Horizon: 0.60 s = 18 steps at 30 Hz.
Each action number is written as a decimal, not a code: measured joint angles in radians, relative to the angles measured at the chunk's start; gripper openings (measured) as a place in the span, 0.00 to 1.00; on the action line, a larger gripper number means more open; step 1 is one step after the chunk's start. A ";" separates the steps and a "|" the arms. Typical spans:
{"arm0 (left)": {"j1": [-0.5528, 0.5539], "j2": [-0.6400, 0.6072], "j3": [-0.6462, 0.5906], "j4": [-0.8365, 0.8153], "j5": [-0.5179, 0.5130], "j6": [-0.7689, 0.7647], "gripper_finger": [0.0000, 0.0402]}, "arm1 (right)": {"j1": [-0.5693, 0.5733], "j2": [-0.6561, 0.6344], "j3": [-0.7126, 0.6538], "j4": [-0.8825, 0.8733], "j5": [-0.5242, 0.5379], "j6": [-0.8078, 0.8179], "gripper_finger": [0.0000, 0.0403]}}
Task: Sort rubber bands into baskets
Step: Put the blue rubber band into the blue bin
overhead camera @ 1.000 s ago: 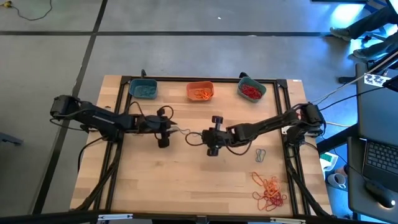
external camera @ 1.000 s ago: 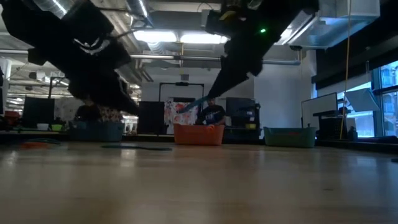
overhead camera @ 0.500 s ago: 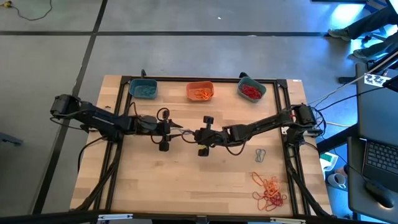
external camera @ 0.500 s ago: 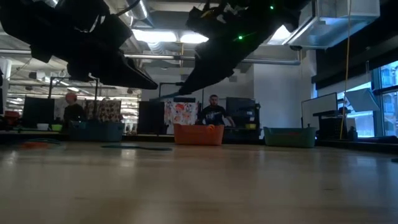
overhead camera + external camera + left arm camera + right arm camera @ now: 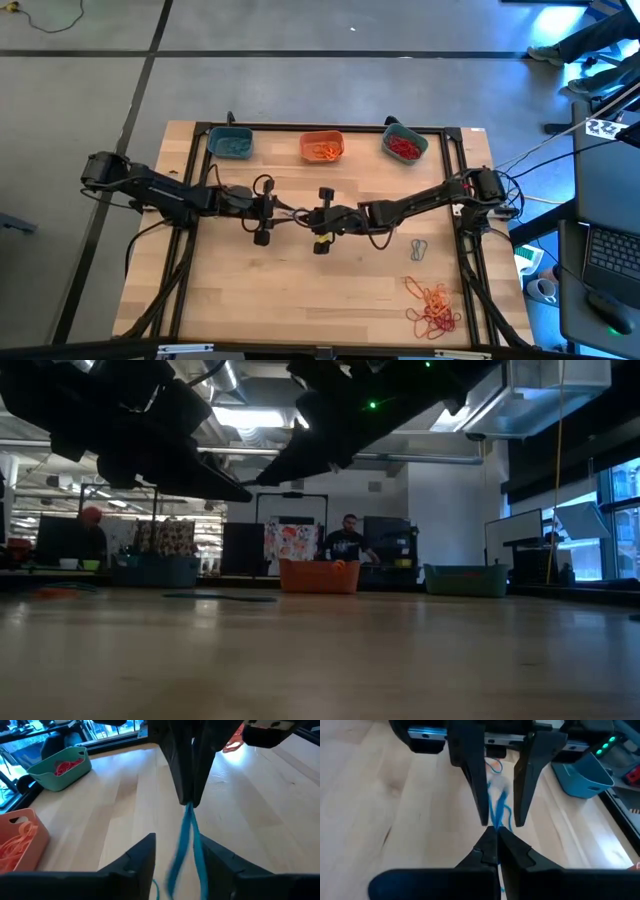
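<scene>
My two grippers meet tip to tip above the middle of the table. My right gripper (image 5: pixel 301 214) comes from the table's right and is shut on a thin blue rubber band (image 5: pixel 186 837). My left gripper (image 5: pixel 180 856) faces it from the table's left, open. Its fingers (image 5: pixel 476 785) stand on either side of the band; whether they touch it I cannot tell. Along the far edge stand three baskets: a teal-blue one (image 5: pixel 231 143), an orange one (image 5: pixel 322 147) holding orange bands, and a teal one (image 5: pixel 404 144) holding red bands. My right gripper pinches one end of the blue band (image 5: pixel 188 810) between its two fingertips. The fingers come from the table's right, slanting a little downward. The band hangs clear of the table and runs on from the fingertips into the gap between the left gripper's fingers.
A heap of orange and red rubber bands (image 5: pixel 433 308) lies near the front right corner, with two grey loops (image 5: pixel 419 249) a little farther back. Black cables (image 5: pixel 262 186) loop off the arms over the middle. Bare wood lies at the front left.
My right gripper has moved toward the table's left with the band, up to the left gripper, and has tipped from steeply downward to nearer level. My left gripper has also tipped up nearer level. The band now hangs between the left fingers.
</scene>
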 joint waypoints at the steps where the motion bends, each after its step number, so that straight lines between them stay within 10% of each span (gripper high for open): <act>1: 0.000 0.000 0.000 0.000 0.000 0.000 0.29 | 0.000 0.000 0.000 0.000 0.000 0.000 0.01; 12: 0.000 -0.001 0.000 0.022 0.013 0.000 0.02 | -0.022 0.000 0.000 -0.009 0.023 0.077 0.03; 18: 0.000 -0.004 0.000 0.023 0.011 -0.001 0.01 | -0.018 -0.008 0.000 -0.037 0.009 0.082 0.25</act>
